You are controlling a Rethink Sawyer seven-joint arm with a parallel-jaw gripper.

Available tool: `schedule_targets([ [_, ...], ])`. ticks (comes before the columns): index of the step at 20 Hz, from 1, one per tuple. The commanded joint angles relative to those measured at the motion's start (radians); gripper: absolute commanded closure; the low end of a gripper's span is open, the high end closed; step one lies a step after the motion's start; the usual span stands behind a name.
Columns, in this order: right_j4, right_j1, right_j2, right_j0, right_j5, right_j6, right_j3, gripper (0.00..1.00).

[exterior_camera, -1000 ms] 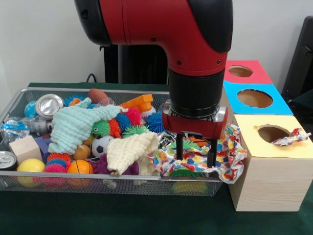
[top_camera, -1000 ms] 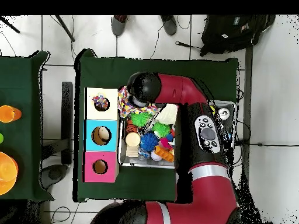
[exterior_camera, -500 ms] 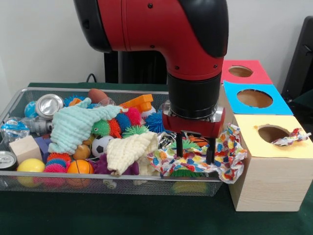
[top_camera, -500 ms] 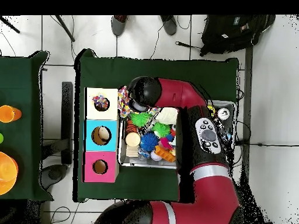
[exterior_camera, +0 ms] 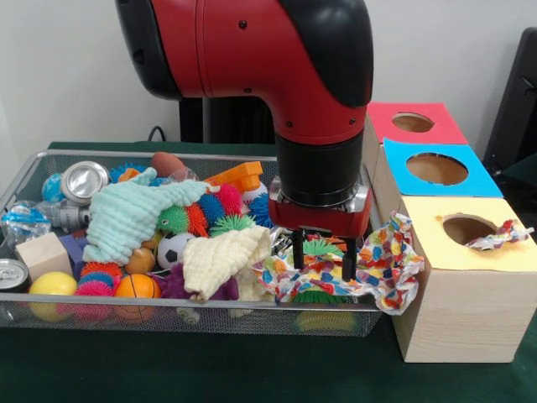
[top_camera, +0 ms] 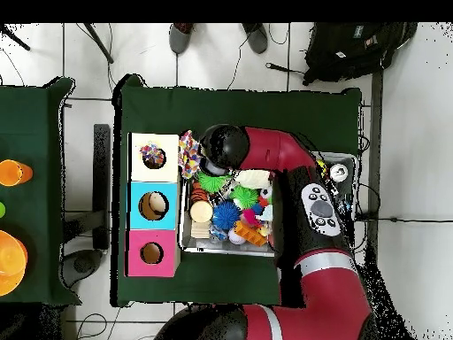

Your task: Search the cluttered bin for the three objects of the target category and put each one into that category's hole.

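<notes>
The wire mesh bin (exterior_camera: pixel 168 304) holds mixed toys and cloths. A polka-dot cloth (exterior_camera: pixel 382 264) lies at its right end, draped over the rim beside the yellow-topped box (exterior_camera: pixel 470 260); it also shows in the overhead view (top_camera: pixel 188 152). My gripper (exterior_camera: pixel 322 264) hangs just over this cloth's left part, fingers (exterior_camera: pixel 298 254) apart and down among its folds, open. A second polka-dot cloth (exterior_camera: pixel 501 235) sticks out of the yellow box's hole (exterior_camera: pixel 466 228). A third is not visible. In the overhead view the arm (top_camera: pixel 223 147) hides the gripper.
A mint-green cloth (exterior_camera: pixel 126 214) and a cream cloth (exterior_camera: pixel 220 260) lie mid-bin among spiky balls, cans, a wooden block (exterior_camera: pixel 42 254) and a football. The blue-topped box (exterior_camera: pixel 436 168) and the red-topped box (exterior_camera: pixel 414 122) stand behind the yellow one. A person's feet (top_camera: pixel 181 37) show at the overhead's top.
The arm and gripper have shifted a little to the left in the front view, along the polka-dot cloth away from the yellow box. The cloths have not moved.
</notes>
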State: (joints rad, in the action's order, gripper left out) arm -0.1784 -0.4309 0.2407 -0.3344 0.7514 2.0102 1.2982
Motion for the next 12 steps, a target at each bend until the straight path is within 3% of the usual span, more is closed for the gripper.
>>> schedule_targets([
  [1, -0.054, 0.028, 0.092, -0.035, -0.09, -0.109, 0.119, 0.0],
  [12, -0.08, 0.043, 0.111, -0.043, -0.136, -0.081, 0.136, 0.0],
])
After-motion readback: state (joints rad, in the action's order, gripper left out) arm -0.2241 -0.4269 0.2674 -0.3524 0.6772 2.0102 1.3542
